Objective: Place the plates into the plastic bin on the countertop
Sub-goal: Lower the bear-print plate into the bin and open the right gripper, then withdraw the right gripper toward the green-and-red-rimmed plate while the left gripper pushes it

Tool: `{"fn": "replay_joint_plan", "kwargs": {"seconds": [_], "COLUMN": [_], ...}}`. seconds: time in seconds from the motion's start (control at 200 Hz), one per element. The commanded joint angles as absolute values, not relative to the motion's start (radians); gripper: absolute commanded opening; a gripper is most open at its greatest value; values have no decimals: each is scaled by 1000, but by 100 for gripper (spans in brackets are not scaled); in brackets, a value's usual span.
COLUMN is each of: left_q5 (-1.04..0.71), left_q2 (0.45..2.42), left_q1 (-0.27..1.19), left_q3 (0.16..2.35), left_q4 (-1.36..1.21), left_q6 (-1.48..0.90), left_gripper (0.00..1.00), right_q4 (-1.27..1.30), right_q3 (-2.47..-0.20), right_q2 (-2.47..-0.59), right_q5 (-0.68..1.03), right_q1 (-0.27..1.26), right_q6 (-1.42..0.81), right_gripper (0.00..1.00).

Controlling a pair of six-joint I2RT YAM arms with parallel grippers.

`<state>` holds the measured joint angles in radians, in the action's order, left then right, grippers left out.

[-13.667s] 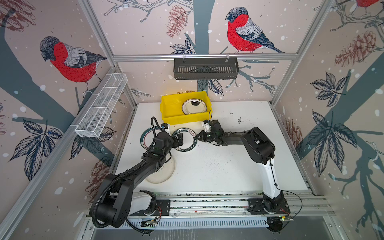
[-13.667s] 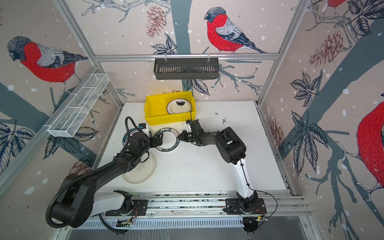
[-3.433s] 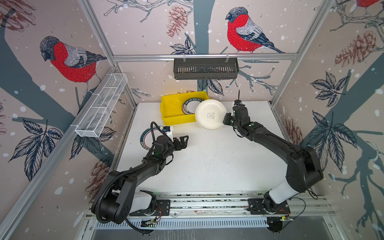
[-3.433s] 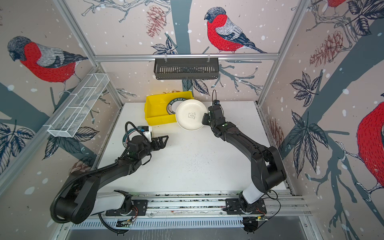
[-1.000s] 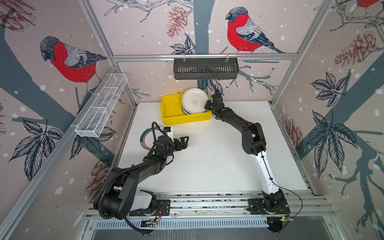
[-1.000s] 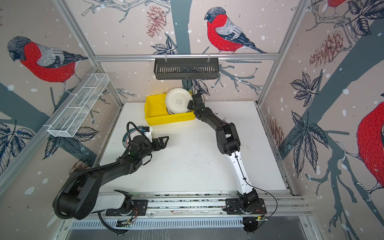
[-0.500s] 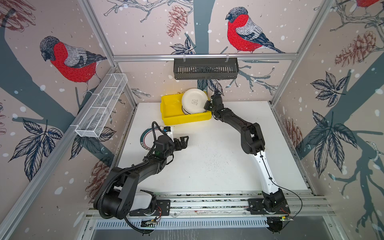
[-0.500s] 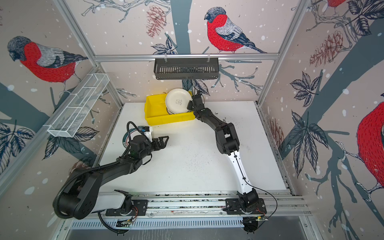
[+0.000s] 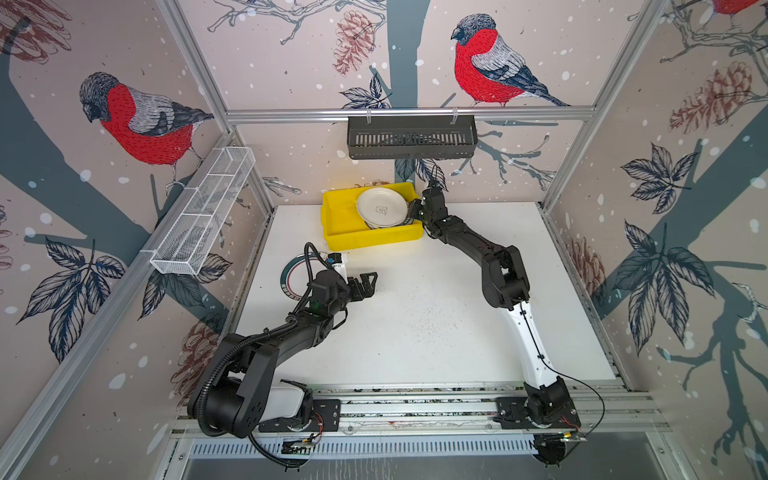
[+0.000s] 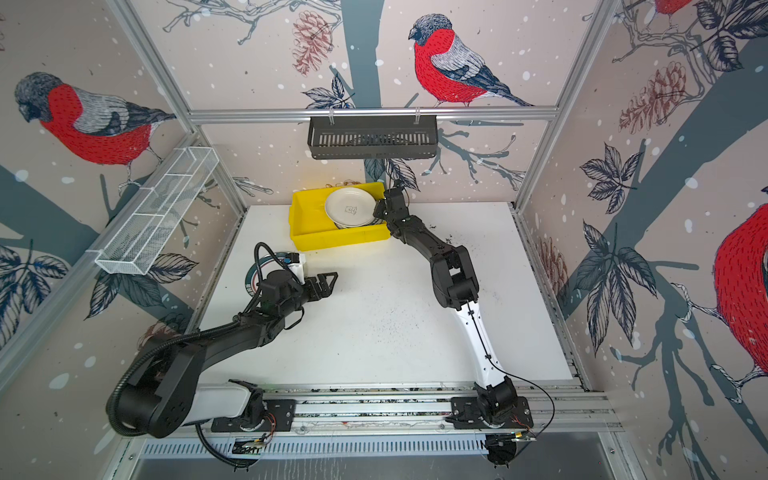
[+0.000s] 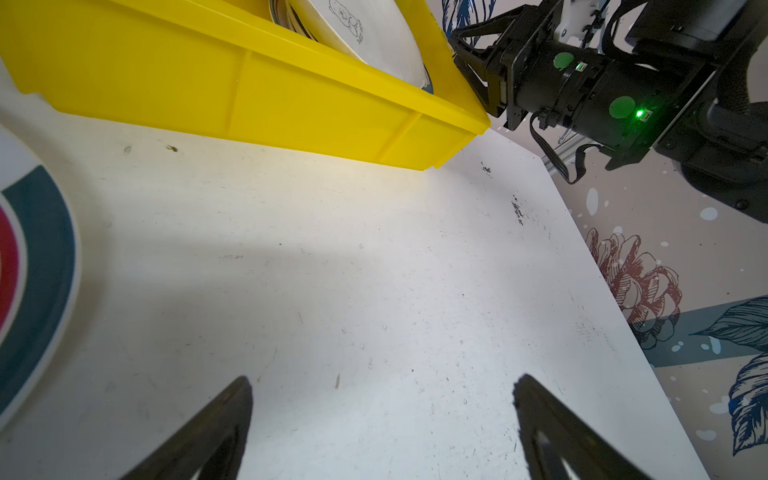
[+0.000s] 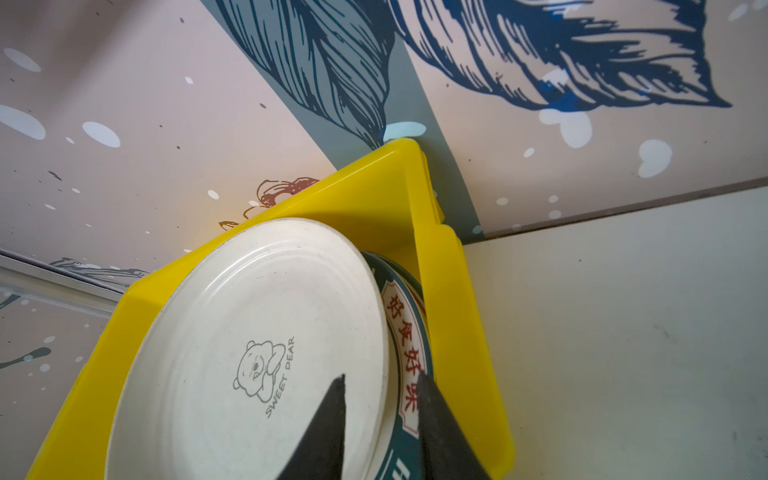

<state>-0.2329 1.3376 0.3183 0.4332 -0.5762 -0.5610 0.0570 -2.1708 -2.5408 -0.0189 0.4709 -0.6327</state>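
1 tilted plate (image 12: pixel 249 332), R hand (image 12: pixel 381 374) astride rim

Bright yellow bin (image 9: pixel 365 241); cream plate (image 9: pixel 380 208) with grey bear print; second plate (image 12: pixel 409 365) dark green rim, red characters on white label; third plate (image 11: pixel 41 270) white with teal and red rings; bench (image 9: pixel 415 324) white, black specks; black basket (image 9: pixel 411 137); white mesh tray (image 9: pixel 199 224)

The plastic bin (image 9: pixel 345 239) is sitting at the back of the countertop (image 9: pixel 415 324), left of centre.
In its right half a tilted plate (image 9: pixel 382 208) is leaning on a stack of plates (image 12: pixel 409 374), the right gripper (image 9: pixel 411 210) straddling its right rim; a lone plate (image 9: pixel 291 274) is lying before the bin's left end, the left gripper (image 9: pixel 370 286) hovering just right of it.
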Motion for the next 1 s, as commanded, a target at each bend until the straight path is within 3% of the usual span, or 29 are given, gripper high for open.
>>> {"fn": "replay_joint_plan", "kwargs": {"seconds": [0.0,0.295,0.545,0.75,0.996], "left_q5": [-221,-85,177,258,224], "left_q2": [1340,1341,1402,1445,1488], "left_q1": [319,318,317,309,275], "left_q3": [443,490,586,630,659], "left_q4": [-595,-459,-249,-189,-181], "left_q6": [-553,-540,-554,-535,-513], "left_gripper": [97,97,97,97,97], "right_q4": [25,60,187,281,181], "right_q3": [-2173,-2024,-1644,-1364,-1253], "right_q2": [-2540,-2361,-2017,-1793,-1679], "right_q5": [-26,-87,-156,-178,-146], "right_q1": [470,492,509,505,506], "right_q6": [-633,-566,-517,-539,-583], "right_gripper": [33,42,61,62,62]}}
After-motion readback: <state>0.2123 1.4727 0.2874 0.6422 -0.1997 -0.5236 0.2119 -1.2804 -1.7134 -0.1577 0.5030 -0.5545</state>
